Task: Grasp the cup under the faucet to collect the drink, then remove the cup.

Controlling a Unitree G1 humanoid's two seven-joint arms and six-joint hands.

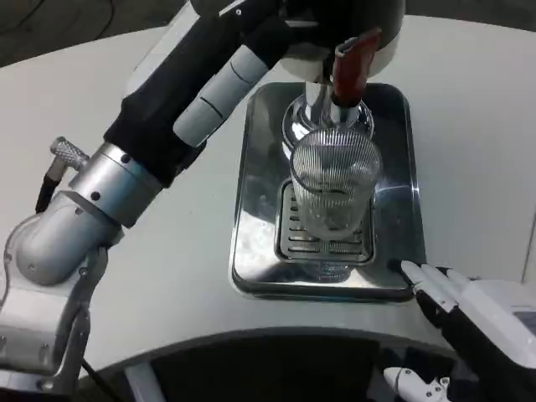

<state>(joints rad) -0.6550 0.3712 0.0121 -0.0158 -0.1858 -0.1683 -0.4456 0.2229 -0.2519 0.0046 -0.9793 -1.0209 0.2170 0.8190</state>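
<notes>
1. Head view, centre of the frame: a ribbed clear glass cup [333,186] stands upright on the slotted drip grate [327,239] of a steel tray [255,209], right under the chrome faucet [322,113].
2. Top centre: the red tap lever [350,67] juts from the dispenser [368,25].
3. Upper left: the left hand [226,59] reaches to the dispenser; whether its fingers grip anything cannot be told.
4. Lower right: the right hand [469,314] hovers above the white surface [151,251] just beside the tray's corner, fingers extended, empty.
</notes>
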